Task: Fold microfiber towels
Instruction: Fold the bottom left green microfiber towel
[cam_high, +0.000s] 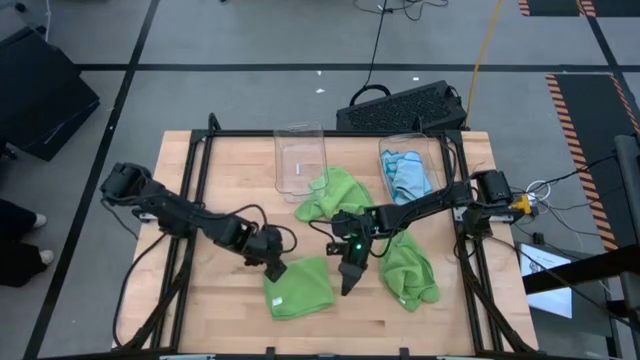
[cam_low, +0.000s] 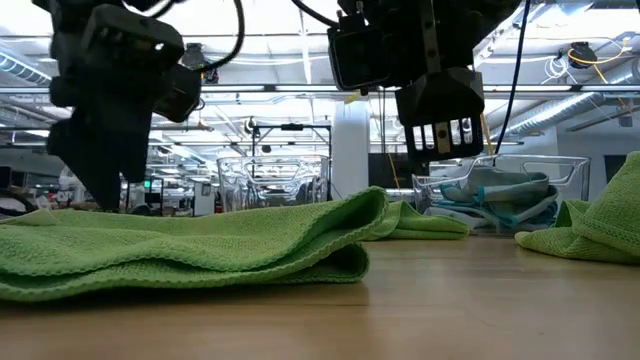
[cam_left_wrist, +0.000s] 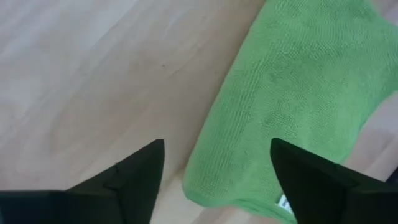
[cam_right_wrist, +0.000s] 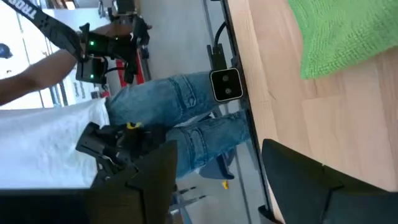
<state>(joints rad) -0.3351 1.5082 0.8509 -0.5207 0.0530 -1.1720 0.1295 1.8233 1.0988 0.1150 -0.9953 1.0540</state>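
Folded towel: a lime green microfiber towel (cam_high: 298, 288) lies doubled over near the front edge of the table, its rounded fold (cam_low: 345, 262) facing the low camera.
Other green towels: one crumpled heap (cam_high: 335, 193) sits mid-table beside the bins, another (cam_high: 410, 268) lies bunched toward the right.
Blue towels: light blue cloths (cam_high: 408, 173) are piled inside the right-hand clear bin (cam_high: 436, 150); the left clear bin (cam_high: 300, 160) stands next to it.
Left gripper: the left gripper (cam_high: 276, 268) hangs right at the folded towel's back-left corner, fingers spread wide with nothing between them; its wrist view shows the towel's edge (cam_left_wrist: 273, 124) under the gap.
Right gripper: the right gripper (cam_high: 348, 281) points nearly level just beside the folded towel's right edge, jaws apart and holding nothing.
Surface: a pale wooden tabletop (cam_high: 230, 180) framed by black rails.
Room: grey floor, a black keyboard (cam_high: 405, 105) behind the table, bright ceiling lights across an open workshop, and a person in blue jeans (cam_right_wrist: 180, 118) standing at the table's front side.
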